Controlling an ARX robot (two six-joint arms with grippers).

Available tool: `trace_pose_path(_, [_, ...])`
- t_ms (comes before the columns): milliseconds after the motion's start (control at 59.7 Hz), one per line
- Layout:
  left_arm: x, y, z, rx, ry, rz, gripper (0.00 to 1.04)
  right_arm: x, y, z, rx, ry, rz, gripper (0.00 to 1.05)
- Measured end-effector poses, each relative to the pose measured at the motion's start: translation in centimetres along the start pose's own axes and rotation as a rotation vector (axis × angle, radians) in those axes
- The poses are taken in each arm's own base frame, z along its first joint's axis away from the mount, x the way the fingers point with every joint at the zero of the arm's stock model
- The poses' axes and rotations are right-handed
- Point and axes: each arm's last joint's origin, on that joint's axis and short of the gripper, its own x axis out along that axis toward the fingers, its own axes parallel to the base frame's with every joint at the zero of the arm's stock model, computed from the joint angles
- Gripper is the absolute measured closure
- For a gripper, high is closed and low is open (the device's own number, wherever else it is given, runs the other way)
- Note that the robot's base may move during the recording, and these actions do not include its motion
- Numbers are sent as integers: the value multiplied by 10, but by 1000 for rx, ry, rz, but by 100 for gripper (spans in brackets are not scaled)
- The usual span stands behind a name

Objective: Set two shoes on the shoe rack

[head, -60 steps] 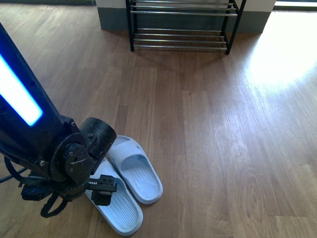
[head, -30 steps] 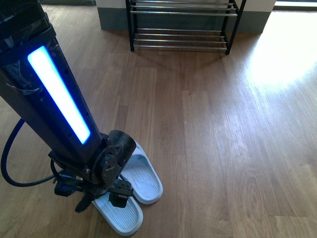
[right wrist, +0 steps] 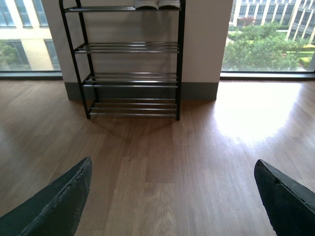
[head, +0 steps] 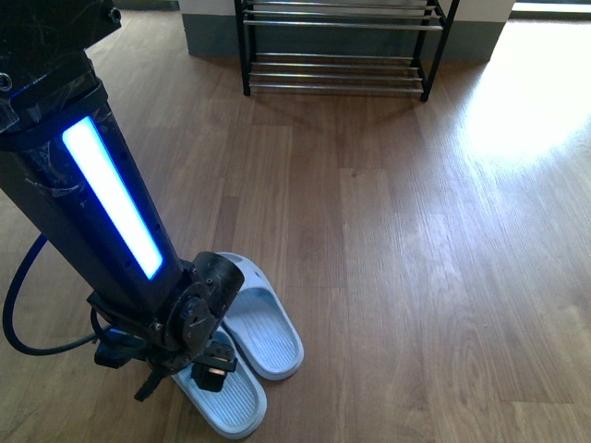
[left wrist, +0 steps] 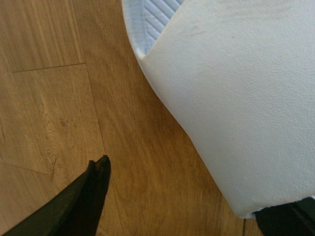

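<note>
**Pale blue slides [head: 268, 332] at my left gripper, shoe rack far ahead**

The pair lies side by side on the wooden floor [head: 416, 258], close in front of me on my left. Each slide's long axis runs diagonally, strap end far-left, heel end near-right. My left gripper [head: 211, 371] hangs low over the nearer slide [head: 235, 401]. In the left wrist view, its fingers stand apart on either side of the strap [left wrist: 236, 98], not clamped. My right gripper [right wrist: 172, 162] is spread wide, holding nothing. The shoe rack [head: 337, 65] stands well away, straight ahead against the wall.
</note>
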Motion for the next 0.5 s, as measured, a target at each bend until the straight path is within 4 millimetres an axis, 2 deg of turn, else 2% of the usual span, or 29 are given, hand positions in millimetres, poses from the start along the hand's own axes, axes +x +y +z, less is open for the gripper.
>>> trace_pose_path(67, [3, 2, 0, 5, -3, 16, 41, 0, 0, 0, 0, 0, 0, 9])
trace_pose_path(318, [7, 9, 1, 15, -13, 54, 101, 0, 0, 0, 0, 0, 0, 9])
trace_pose_path(502, [5, 14, -7, 13, 5, 65, 103, 0, 0, 0, 0, 0, 0, 9])
